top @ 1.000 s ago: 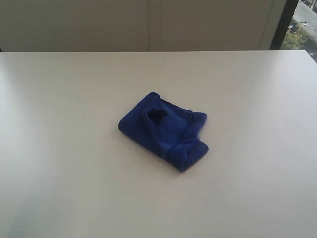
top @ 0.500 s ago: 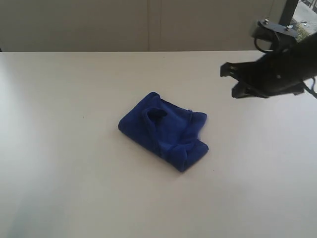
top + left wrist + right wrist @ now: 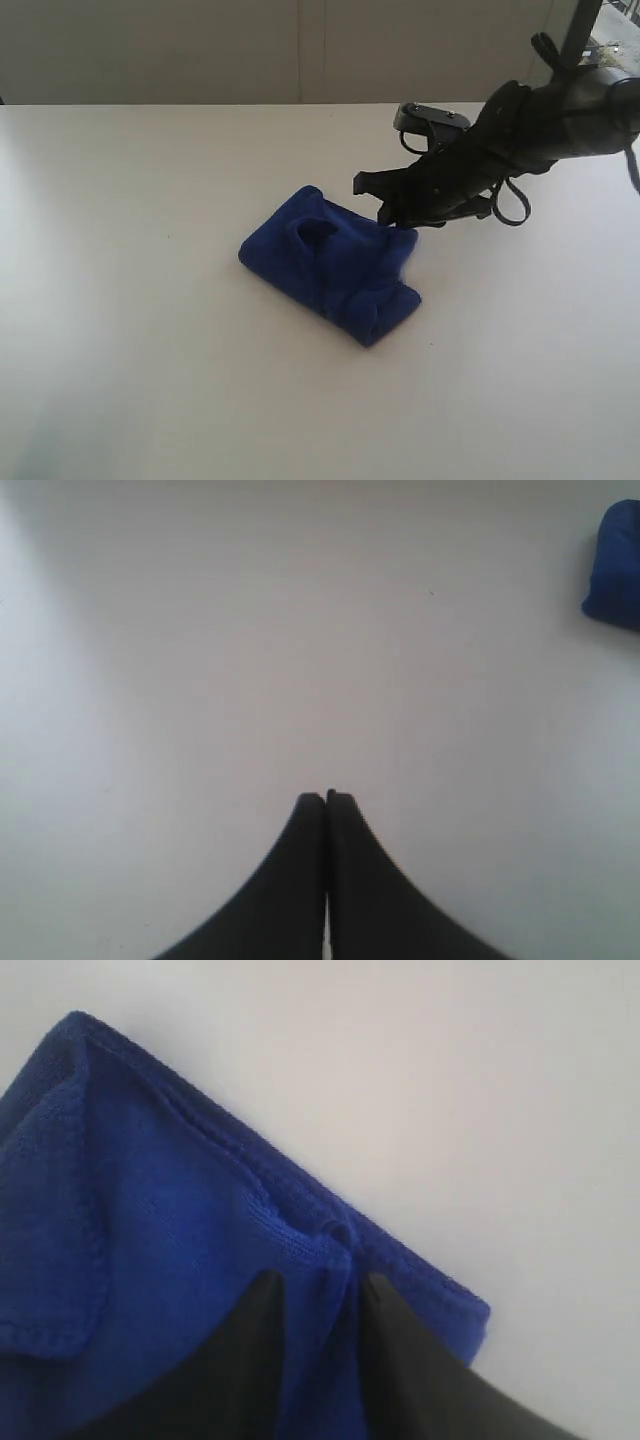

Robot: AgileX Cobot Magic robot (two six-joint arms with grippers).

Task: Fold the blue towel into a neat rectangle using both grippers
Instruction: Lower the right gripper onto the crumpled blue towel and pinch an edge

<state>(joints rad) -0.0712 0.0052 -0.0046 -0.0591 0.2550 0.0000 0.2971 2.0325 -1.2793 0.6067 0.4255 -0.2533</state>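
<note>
The blue towel (image 3: 330,265) lies crumpled in a rough, thick bundle at the table's middle. My right gripper (image 3: 383,212) reaches in from the right and hovers just above the towel's far right edge. In the right wrist view its two black fingers (image 3: 262,1305) stand a little apart, with a bunched fold of the towel (image 3: 150,1210) seen between the right gripper (image 3: 318,1285) tips, close to the stitched hem. My left gripper (image 3: 326,798) is shut on nothing over bare table; a corner of the towel (image 3: 615,565) shows far off. The left arm is out of the exterior view.
The white table (image 3: 150,350) spreads wide around the towel on all sides. A beige wall runs behind its far edge, and a window shows at the back right.
My right arm came in from the upper right and dropped down-left to just above the towel's far right edge. The towel itself has kept its place and shape.
</note>
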